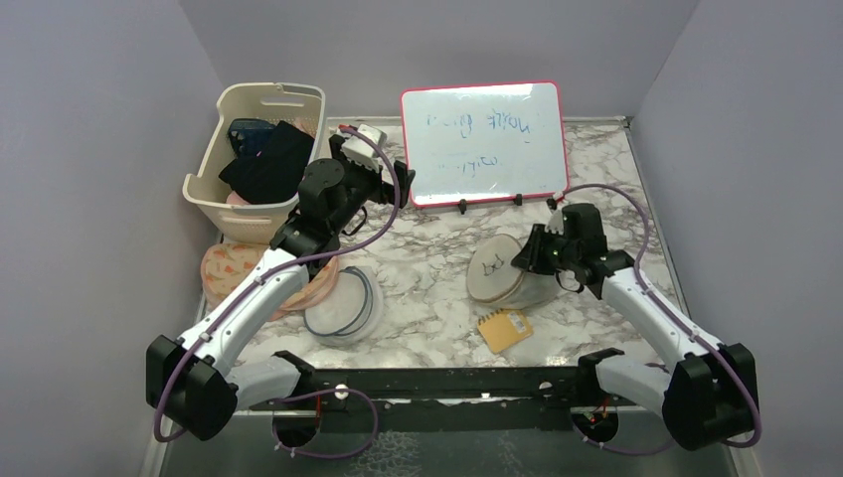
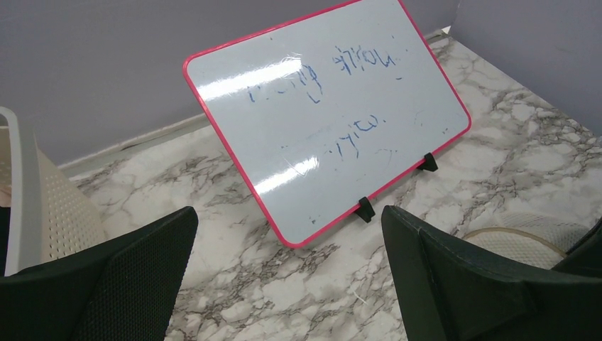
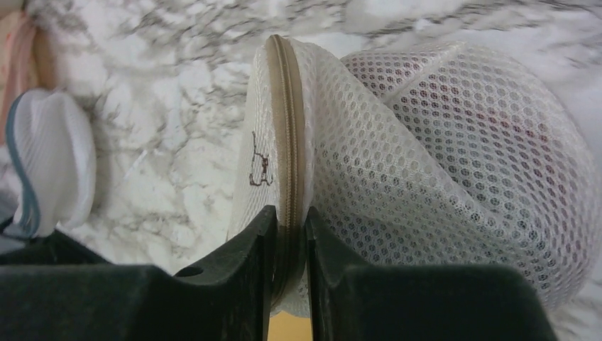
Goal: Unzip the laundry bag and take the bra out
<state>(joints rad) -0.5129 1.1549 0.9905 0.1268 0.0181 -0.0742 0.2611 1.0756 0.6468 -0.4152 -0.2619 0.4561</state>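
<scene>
The laundry bag [image 1: 497, 269] lies right of the table's middle, tipped on its side, its tan top with the black icon facing left. In the right wrist view its white mesh [image 3: 454, 142] bulges to the right and the tan zipper seam [image 3: 287, 106] runs straight into my right gripper [image 3: 289, 213], which is shut on that seam at the bag's rim. Seen from above, the right gripper [image 1: 527, 260] sits at the bag's right edge. A faint reddish shade shows through the mesh; the bra itself is hidden. My left gripper [image 2: 287, 234] hangs open and empty near the whiteboard [image 2: 326, 106].
A pink-framed whiteboard [image 1: 484, 141] stands at the back. A cream basket [image 1: 214, 194] with dark clothes is at the back left. A clear blue-rimmed disc [image 1: 343, 303] and pink patterned discs [image 1: 231, 270] lie on the left. A yellow notebook [image 1: 504, 329] lies before the bag.
</scene>
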